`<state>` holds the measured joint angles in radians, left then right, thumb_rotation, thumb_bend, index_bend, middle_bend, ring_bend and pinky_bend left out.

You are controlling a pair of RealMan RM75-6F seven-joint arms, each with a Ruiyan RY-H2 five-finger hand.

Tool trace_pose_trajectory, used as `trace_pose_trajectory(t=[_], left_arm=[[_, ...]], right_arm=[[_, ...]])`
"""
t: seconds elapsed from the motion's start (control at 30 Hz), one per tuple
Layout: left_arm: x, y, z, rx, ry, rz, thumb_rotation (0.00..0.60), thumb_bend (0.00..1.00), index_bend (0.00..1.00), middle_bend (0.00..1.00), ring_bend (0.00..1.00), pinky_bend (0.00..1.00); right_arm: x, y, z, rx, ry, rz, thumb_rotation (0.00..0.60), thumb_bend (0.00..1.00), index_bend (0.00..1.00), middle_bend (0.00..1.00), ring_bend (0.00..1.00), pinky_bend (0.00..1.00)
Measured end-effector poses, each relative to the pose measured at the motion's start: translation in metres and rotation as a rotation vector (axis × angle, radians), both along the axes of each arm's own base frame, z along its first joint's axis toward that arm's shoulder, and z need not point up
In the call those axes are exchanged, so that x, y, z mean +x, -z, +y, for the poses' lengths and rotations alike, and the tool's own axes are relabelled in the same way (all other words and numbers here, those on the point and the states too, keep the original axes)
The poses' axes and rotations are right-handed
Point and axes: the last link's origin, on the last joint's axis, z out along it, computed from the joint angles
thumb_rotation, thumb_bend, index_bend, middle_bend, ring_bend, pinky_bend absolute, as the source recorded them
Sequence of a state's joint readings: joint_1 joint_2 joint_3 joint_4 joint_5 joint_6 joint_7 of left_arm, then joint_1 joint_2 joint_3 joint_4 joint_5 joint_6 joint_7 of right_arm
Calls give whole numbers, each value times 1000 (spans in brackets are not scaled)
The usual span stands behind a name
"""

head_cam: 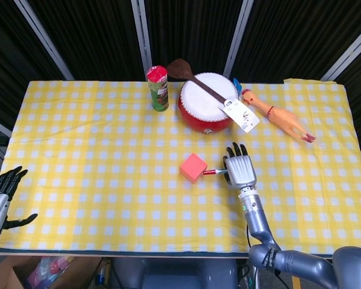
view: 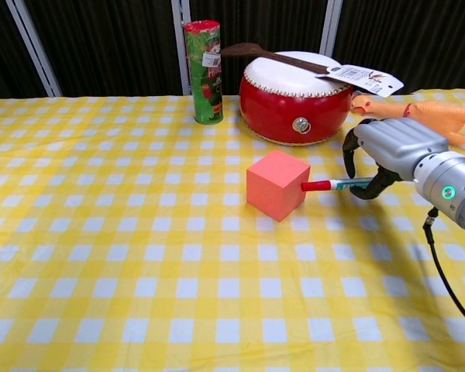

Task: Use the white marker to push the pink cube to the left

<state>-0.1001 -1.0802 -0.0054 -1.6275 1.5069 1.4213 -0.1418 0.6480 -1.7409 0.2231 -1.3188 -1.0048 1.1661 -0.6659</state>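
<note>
The pink cube point(head_cam: 193, 167) point(view: 276, 184) sits on the yellow checked cloth near the table's middle, turned a little so one corner faces front. My right hand point(head_cam: 240, 170) point(view: 386, 147) holds the white marker point(view: 337, 184) point(head_cam: 216, 171) level, its red-capped tip touching the cube's right side. My left hand point(head_cam: 1, 198) hangs off the table's front left edge, fingers apart, holding nothing; the chest view does not show it.
Behind the cube stands a red drum point(head_cam: 208, 108) point(view: 296, 97) with a brown stick and a tag lying across it. A green snack can point(head_cam: 158, 88) point(view: 203, 72) is left of the drum. A rubber chicken point(head_cam: 277, 115) point(view: 425, 113) lies at the back right.
</note>
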Motion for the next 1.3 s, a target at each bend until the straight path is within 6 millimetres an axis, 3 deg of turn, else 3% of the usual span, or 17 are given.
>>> trace_pose_trajectory(t=[0.37, 0.63, 0.87, 1.3], left_arm=[[1, 0, -1, -5, 8, -6, 600, 23, 0, 0, 0, 0], [1, 0, -2, -9, 8, -12, 600, 32, 0, 0, 0, 0], [3, 1, -1, -21, 14, -13, 600, 32, 0, 0, 0, 0], [4, -1, -3, -24, 25, -35, 600, 32, 0, 0, 0, 0]], right_arm=[[-7, -16, 4, -53, 20, 40, 600, 527, 704, 251, 107, 137], [-16, -18, 7, -53, 75, 47, 600, 533, 704, 251, 107, 137], [1, -13, 18, -48, 87, 41, 600, 539, 705, 251, 107, 140], [25, 0, 16, -54, 168, 37, 600, 548, 713, 251, 107, 141]])
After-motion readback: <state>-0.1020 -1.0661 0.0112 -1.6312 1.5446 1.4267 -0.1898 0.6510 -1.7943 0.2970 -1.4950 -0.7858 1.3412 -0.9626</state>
